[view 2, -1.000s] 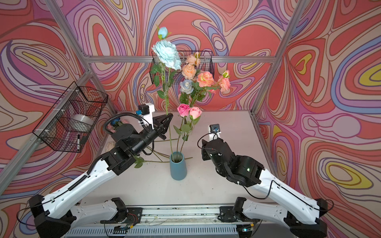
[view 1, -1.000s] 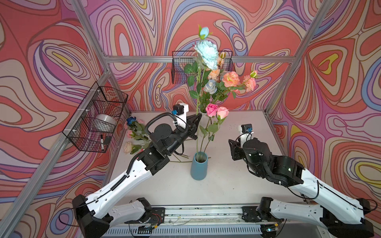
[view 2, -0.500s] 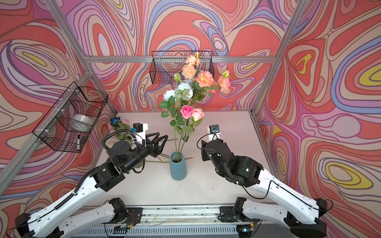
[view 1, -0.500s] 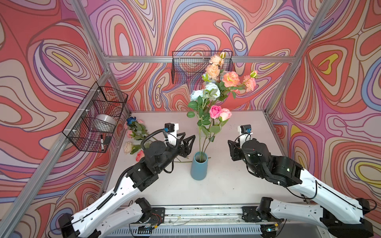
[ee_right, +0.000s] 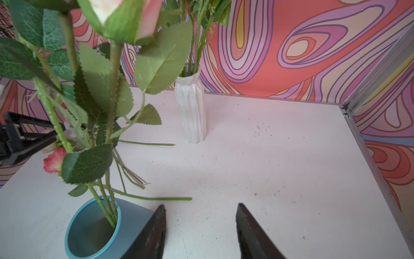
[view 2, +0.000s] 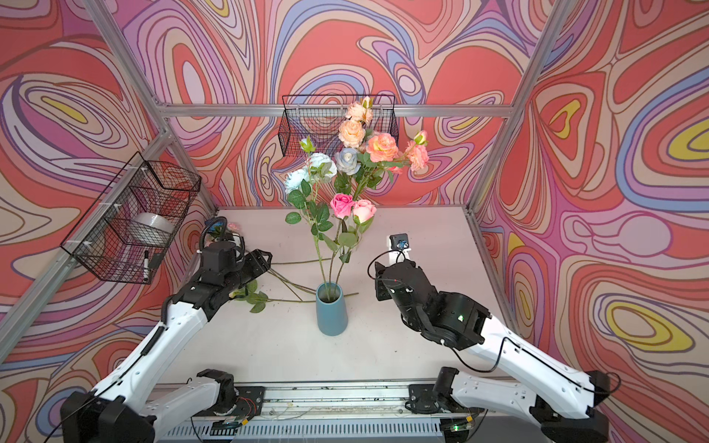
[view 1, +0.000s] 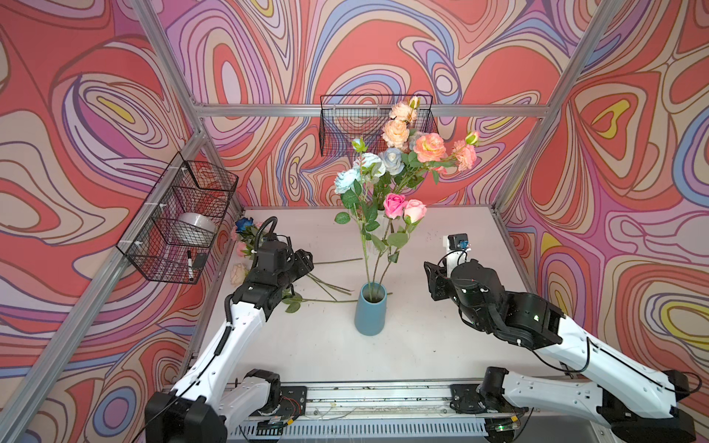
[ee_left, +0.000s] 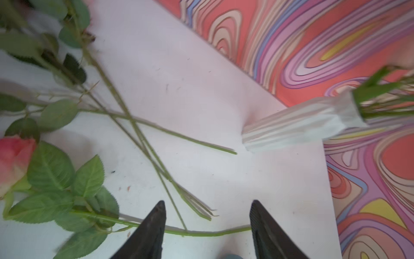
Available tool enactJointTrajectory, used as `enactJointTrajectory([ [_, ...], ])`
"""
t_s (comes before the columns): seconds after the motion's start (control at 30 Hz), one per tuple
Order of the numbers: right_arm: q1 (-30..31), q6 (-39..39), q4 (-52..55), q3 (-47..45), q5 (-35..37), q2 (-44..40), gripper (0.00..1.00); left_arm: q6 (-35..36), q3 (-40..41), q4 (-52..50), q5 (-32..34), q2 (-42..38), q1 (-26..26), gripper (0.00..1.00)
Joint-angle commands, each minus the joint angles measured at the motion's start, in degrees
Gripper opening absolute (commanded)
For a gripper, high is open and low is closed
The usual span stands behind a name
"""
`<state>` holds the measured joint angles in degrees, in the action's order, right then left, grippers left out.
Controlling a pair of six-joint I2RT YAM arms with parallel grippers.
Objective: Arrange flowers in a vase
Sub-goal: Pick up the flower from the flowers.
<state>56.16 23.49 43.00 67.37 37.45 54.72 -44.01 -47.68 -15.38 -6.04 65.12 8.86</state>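
1. While some flowers (view 1: 394, 205) stand in the blue vase (view 1: 370, 310), a top view shows loose stems (view 1: 330, 285) lying on the desk (view 1: 441, 345) near the left hand (view 1: 303, 261).
2. Left wrist: the left hand (ee_left: 207, 204) is open and empty over the crossed loose stems (ee_left: 143, 139); closing here could pinch several.
3. Right wrist: the right hand (ee_right: 200, 207) is open and empty, just beside the blue vase (ee_right: 134, 215); a careless swing might topple it.

On swirl-patterned walls (view 1: 614, 153), a side basket (view 1: 169, 199) and a back basket (view 1: 345, 126) — tape roll (view 1: 197, 226) and marker (view 1: 189, 264) inside the former.
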Motion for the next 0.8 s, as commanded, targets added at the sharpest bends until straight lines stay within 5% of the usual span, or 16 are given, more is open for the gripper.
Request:
enactJointTrajectory([
  [0.0, -0.35, 0.38, -0.43, -0.84, -0.23, -1.06, 0.51, -6.16, -0.48, 6.56, -1.85, 7.15, -4.12, 0.58],
  [0.3, -0.35, 0.34, 0.89, -1.11, 0.91, -2.03, 0.49, -5.40, -10.51, 10.06, 0.92, 29.56, -10.37, 0.46],
  [0.77, -0.35, -0.02, 1.21, -0.80, 2.10, -1.11, 0.49, -4.98, -16.60, 6.45, 4.85, 39.78, -11.72, 0.43],
])
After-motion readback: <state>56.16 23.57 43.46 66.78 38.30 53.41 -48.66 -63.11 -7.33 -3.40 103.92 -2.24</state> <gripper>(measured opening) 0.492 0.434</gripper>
